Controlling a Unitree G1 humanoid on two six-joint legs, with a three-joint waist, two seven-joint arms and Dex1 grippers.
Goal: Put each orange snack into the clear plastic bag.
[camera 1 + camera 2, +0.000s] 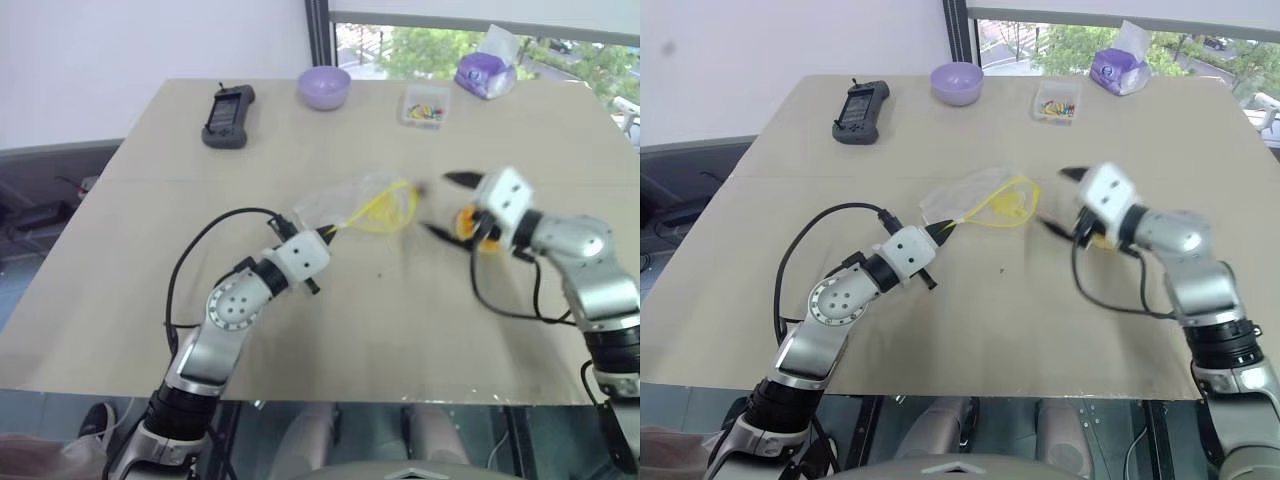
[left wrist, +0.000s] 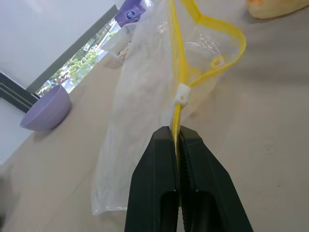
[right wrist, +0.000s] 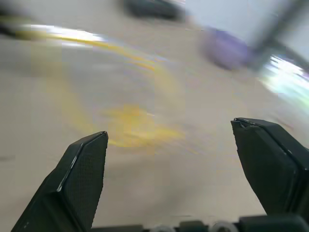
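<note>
Presently the orange snack [image 1: 470,225] is seen just behind the wide-open right claw [image 1: 438,205], the left claw [image 2: 177,140] clamped on the clear plastic bag [image 2: 145,96].

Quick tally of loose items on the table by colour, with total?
Purple: 2, bowl and tissue pack
Black: 1, handheld controller
Orange: 1, orange snack, partly hidden behind the right gripper
Clear: 2, clear plastic bag with yellow strip, pinched by the left gripper; small box of colourful bits
Total: 6
</note>
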